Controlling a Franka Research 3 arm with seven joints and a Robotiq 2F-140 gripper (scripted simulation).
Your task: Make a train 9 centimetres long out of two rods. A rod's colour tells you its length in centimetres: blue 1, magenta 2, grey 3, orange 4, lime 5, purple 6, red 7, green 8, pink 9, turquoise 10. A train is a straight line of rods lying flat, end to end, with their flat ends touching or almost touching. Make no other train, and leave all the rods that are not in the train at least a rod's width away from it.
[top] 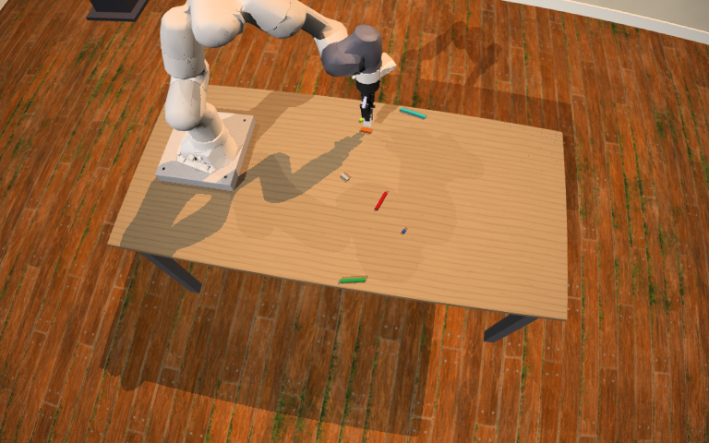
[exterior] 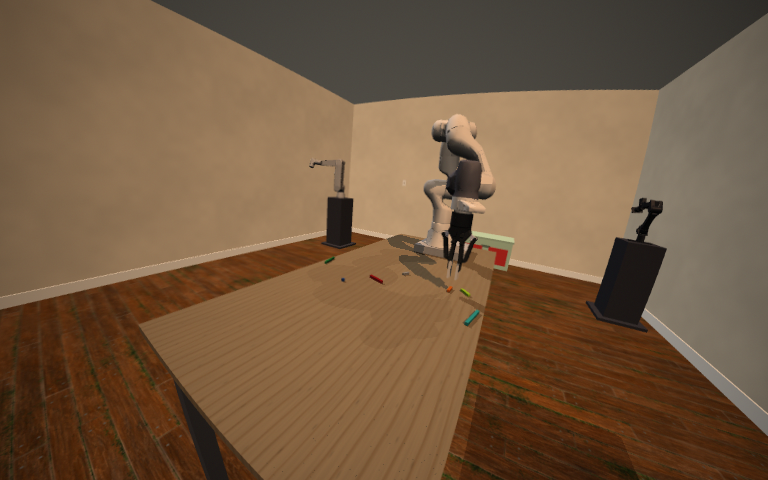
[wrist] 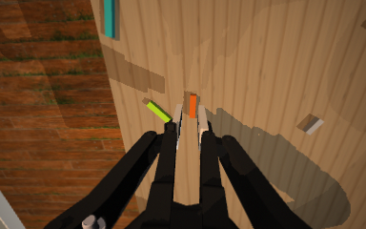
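Observation:
The orange rod (top: 366,130) lies flat on the table near the far edge, also in the exterior view (exterior: 449,289). In the wrist view the orange rod (wrist: 193,105) shows in the gap between my fingertips, lower down on the wood. The lime rod (wrist: 158,111) lies slanted just left of it, a small gap apart and not in line; it also shows in the top and exterior views (top: 361,120) (exterior: 464,292). My gripper (wrist: 190,114) (exterior: 454,276) hangs a little above the orange rod, its fingers slightly open and holding nothing.
The turquoise rod (top: 413,113) lies near the far edge to the right. The grey rod (top: 344,177), red rod (top: 380,200) and blue rod (top: 403,230) lie mid-table. The green rod (top: 352,280) lies at the near edge. The robot base (top: 206,151) stands left.

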